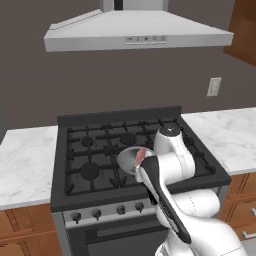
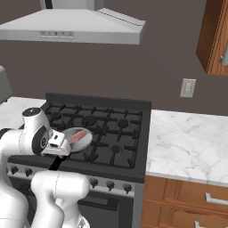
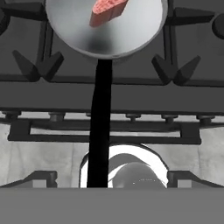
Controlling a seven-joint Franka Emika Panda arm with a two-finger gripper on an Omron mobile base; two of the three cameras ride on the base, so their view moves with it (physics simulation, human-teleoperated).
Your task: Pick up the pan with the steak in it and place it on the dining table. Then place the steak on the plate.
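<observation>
Gripper (image 3: 112, 177): jaws spread wide, holding nothing; poised above the black handle of the pan, which passes between the two dark finger tips in the hand view.

Pan (image 3: 105, 30): small round grey metal pan, seated on the black grates of the stove, toward the front edge of the cooktop. Bowl over the grates; the long handle reaches straight back over the front edge of the stove, above the knob row. In the left base view the pan (image 1: 129, 158) lies just left of the white arm; in the right base view the pan (image 2: 84, 139) lies just right of it.

Steak (image 3: 108, 9): pinkish-red slab inside the pan bowl, resting against its far side as the hand camera sees it. Also seen at (image 1: 140, 156) and (image 2: 78, 136).

Stove (image 1: 90, 150): black gas range with grated burners, knobs (image 1: 96, 213) along its front.

Counter (image 2: 187, 142): white marble, flanking the stove on both sides.

Range hood (image 1: 135, 32): grey, mounted above the stove.

Wall outlet (image 2: 187, 87): above the right counter.
</observation>
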